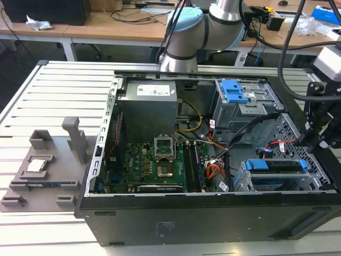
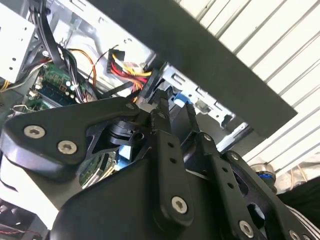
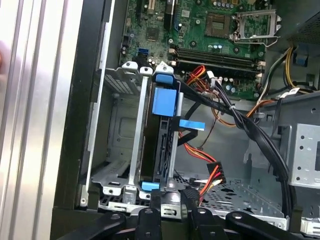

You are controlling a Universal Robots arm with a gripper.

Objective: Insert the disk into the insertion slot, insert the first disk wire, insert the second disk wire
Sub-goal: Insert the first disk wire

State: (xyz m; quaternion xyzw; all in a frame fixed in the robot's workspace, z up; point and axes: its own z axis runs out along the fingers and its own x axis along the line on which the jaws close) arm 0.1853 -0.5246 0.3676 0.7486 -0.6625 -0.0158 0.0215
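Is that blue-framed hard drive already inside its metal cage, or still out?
In. In the first wrist view the hard drive sits between the silver walls of the metal cage, its blue frame at the opening.

My arm (image 1: 184, 32) sits elbow-bent at the back. Gripper (image 2: 176, 104) hangs at the exterior view's right, pointing down.

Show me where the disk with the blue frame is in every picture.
Exterior view: the disk lies in the metal cage at the picture's lower right.
First wrist view: the disk stands edge-on between the cage's silver walls.
Second wrist view: a blue sliver beside the silver cage, probably its frame.
Shared landmark: the green circuit board.
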